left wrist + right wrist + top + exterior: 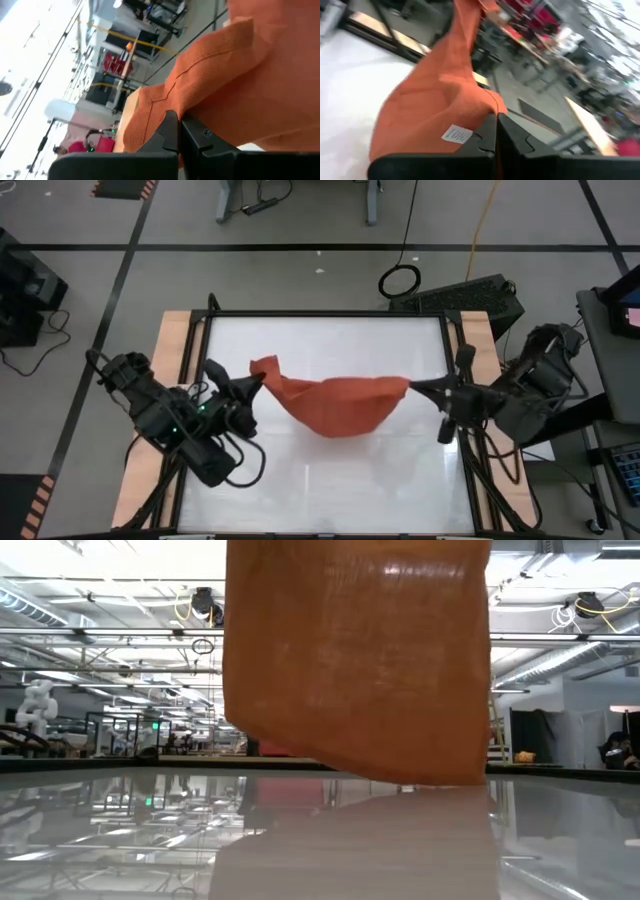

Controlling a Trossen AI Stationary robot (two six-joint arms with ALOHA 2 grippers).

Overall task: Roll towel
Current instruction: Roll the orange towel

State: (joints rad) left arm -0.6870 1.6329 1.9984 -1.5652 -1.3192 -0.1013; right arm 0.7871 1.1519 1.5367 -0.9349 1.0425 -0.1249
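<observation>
Both grippers' fingers, left [258, 383] and right [415, 387], pinching towel [335, 402] above glossy white table [330, 480].

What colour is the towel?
Plain rust-orange towel, no pattern; the low view shows it best.

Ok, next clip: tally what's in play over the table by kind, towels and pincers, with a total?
Towel, rust-orange, hanging between both pincers above the table: 1
Pincers: 2, the left pincer shut on one end, the right pincer shut on the other
Total: 3
</observation>
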